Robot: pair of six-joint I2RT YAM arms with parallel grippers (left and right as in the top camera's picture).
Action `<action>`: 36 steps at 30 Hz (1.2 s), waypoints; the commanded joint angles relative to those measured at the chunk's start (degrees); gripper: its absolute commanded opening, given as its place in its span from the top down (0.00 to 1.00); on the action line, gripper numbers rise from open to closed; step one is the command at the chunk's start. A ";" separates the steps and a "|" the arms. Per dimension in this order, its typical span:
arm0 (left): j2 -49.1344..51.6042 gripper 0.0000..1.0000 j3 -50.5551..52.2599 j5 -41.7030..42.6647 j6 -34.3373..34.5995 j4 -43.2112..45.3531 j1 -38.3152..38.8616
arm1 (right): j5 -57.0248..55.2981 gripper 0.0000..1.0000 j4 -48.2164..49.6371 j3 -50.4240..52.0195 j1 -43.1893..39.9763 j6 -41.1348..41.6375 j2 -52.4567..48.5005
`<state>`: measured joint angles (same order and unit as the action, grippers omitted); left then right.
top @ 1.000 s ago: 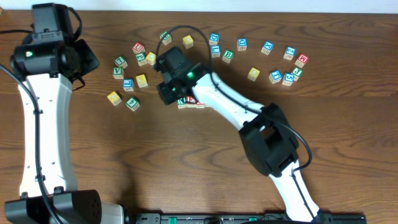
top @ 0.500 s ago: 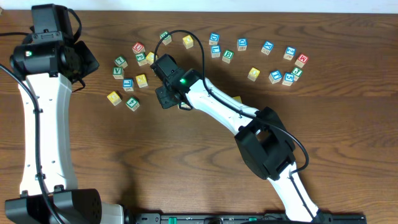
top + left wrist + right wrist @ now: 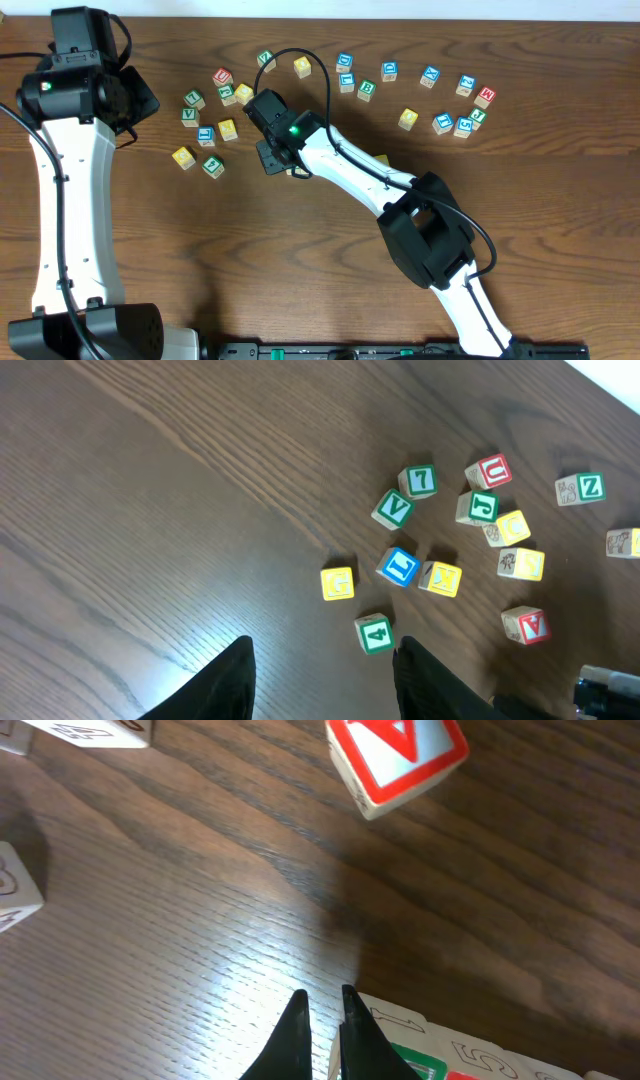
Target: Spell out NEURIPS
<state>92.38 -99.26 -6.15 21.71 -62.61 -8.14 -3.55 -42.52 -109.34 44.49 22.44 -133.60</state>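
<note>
A short row of light-wood cubes lies at the bottom of the right wrist view, showing green and red print and outlined digits. My right gripper is shut and empty, its tips at the table right beside the row's left end. In the overhead view the right gripper covers the row almost fully. A red-lettered cube lies just beyond the fingers. The red U cube sits in the left cluster and also shows in the left wrist view. My left gripper is open, high above the table.
A left cluster holds green V, blue L, green 4 and yellow cubes. An arc of blue, green and red cubes runs along the back right. A yellow cube peeks out beside the right arm.
My right gripper has shifted slightly right and down over the row of cubes, hiding it from above. It barely moved in the last half second. The left arm has not moved.
</note>
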 commanded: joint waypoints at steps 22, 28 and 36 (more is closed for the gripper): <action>1.97 0.56 0.70 2.34 1.49 0.39 2.01 | 1.14 0.95 -1.27 -1.40 -4.50 2.16 2.73; 1.97 0.56 0.70 2.32 1.49 0.76 5.81 | 2.38 0.94 -4.31 -1.40 -8.68 2.16 7.19; 1.97 0.55 0.81 2.71 1.77 0.74 10.16 | 10.19 0.95 -13.68 -1.40 -14.34 -1.81 8.59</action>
<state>93.73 -99.24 -4.12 22.70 -61.67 0.58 2.55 -53.25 -109.97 31.75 22.94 -126.17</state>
